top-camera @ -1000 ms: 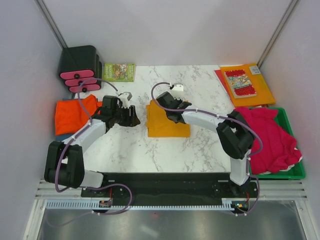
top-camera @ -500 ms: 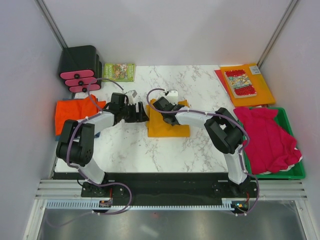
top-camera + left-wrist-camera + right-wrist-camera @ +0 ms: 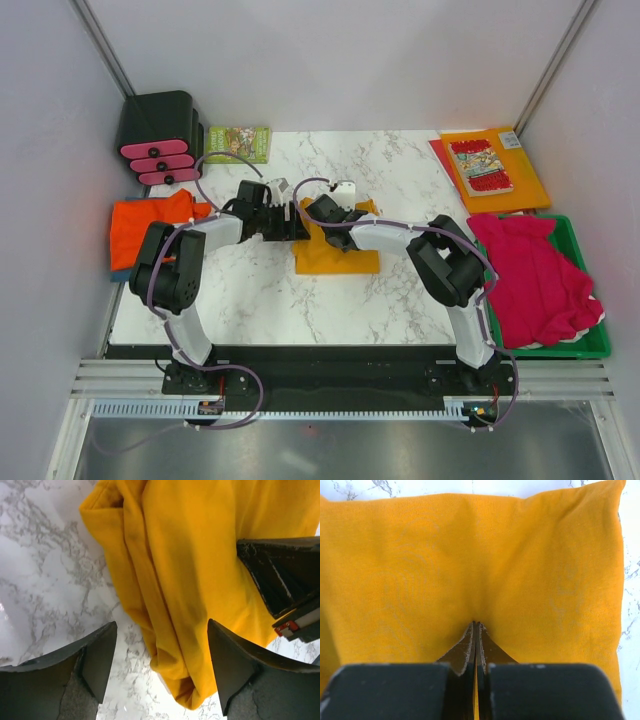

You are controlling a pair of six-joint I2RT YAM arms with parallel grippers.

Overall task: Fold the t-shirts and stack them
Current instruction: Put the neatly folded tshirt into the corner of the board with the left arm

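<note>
The soft mustard cloth t-shirt (image 3: 345,258) lies folded into a rough rectangle at the middle of the white marbled table (image 3: 300,310). Its far left corner is bunched and rumpled.

The right tool (image 3: 318,212) sits on that far part of the shirt. In the right wrist view its fingers are pressed together (image 3: 475,625) and push down on the mustard cloth (image 3: 470,565), and the fabric puckers at their tips.

The left tool (image 3: 295,227) reaches in from the left, just beside the right one. In the left wrist view it is spread wide (image 3: 161,625), and the shirt's rolled left edge (image 3: 190,570) lies between its two fingers without being gripped.

A bright red-orange cloth t-shirt (image 3: 140,230) lies at the left edge of the table. At the right, crimson-pink cloth t-shirts (image 3: 535,275) are heaped in a green plastic tray (image 3: 590,345) and hang over its rim.

Behind the tray lies a flat orange folder (image 3: 525,185) with a comic book (image 3: 480,165) on it. At the far left corner stands a black box with pink fronts (image 3: 158,130), with a green booklet (image 3: 238,143) just beside it.
</note>
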